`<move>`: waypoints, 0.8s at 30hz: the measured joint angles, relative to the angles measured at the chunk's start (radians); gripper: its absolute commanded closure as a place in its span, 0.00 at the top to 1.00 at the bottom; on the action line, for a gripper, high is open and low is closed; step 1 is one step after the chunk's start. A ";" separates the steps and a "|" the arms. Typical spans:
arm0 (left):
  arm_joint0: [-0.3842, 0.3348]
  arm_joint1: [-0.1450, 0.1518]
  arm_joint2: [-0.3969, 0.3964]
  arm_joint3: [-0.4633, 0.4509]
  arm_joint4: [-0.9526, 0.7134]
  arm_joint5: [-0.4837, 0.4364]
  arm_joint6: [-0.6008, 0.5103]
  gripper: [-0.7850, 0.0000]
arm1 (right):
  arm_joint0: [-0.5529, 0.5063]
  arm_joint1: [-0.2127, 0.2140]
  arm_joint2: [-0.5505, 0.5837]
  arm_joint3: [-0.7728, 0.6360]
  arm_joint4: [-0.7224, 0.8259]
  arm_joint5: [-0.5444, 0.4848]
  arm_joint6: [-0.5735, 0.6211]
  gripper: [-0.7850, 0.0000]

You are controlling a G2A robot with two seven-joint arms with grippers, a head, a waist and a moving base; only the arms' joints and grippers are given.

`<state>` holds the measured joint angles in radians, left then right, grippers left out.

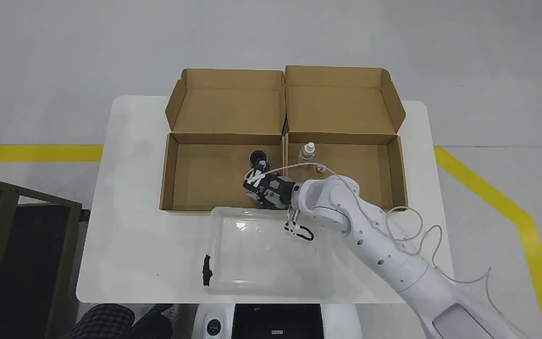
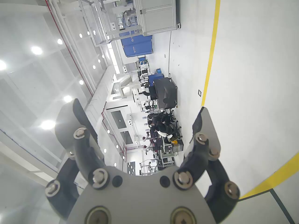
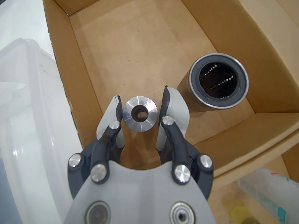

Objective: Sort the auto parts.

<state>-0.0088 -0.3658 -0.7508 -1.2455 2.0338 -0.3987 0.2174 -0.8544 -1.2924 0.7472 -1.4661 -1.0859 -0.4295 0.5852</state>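
Closest in, right hand (image 3: pixel 141 95), parted only a little wider than the steel collar (image 3: pixel 140 114) between its fingers, a sliver of gap on one side, nothing clamped. Collar standing on end on the floor of the left cardboard box (image 1: pixel 203 174), bore straight up, axis upright. Near it, a linear bearing (image 3: pixel 218 82), also on end, long axis vertical, open mouth up, tucked toward the far corner shared with the right cardboard box (image 1: pixel 373 169). Near wall and dividing wall close by the collar; plenty of bare cardboard toward the box's left end. Clear plastic bin (image 1: pixel 254 254) right outside that near wall, on the white desk (image 1: pixel 127 212). Left hand (image 2: pixel 139 105) spread wide, holding nothing, aimed out into a bright workshop hall with yellow floor lines.
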 measured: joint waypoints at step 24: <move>0.000 0.000 0.000 0.000 0.000 0.000 0.000 1.00 | -0.243 0.068 0.223 -0.366 -0.071 -0.078 -0.099 0.45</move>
<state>-0.0088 -0.3658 -0.7508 -1.2455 2.0338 -0.3987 0.2174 -1.0970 -1.2246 0.9704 -1.8317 -1.1570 -0.5078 0.4860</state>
